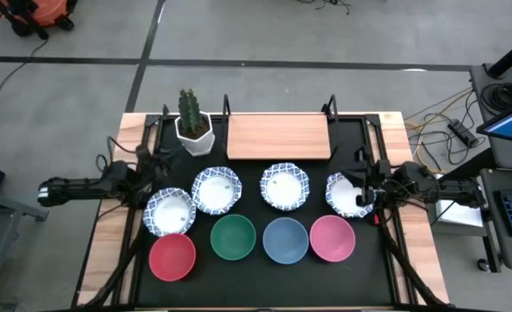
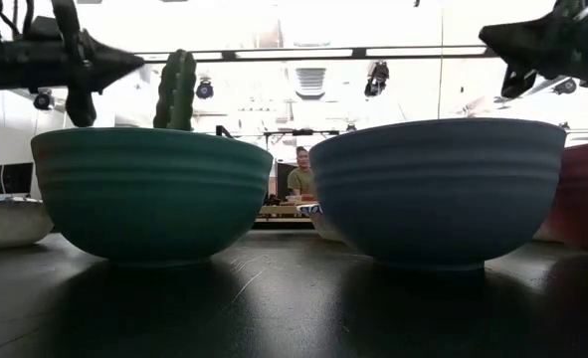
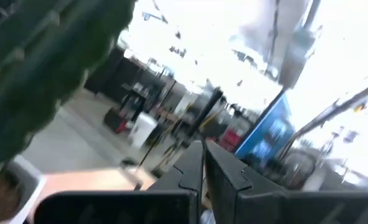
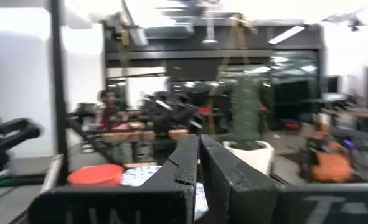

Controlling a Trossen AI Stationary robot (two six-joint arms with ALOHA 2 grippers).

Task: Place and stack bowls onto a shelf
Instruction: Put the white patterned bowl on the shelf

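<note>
Left claw (image 1: 165, 166), fingers pressed together, reaches level above the leftmost patterned bowl (image 1: 169, 211). Right claw (image 1: 357, 176), also closed on nothing, hangs over the rightmost patterned bowl (image 1: 347, 194); the shelf (image 1: 278, 136) sits behind.

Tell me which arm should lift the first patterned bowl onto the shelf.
Probably the right: its end effector hangs at the rightmost patterned bowl, close to the wooden shelf. The left end effector sits beside the cactus pot.

Eight bowls (image 1: 233, 238) upright (two rows) before shelf (image 1: 278, 136).
</note>
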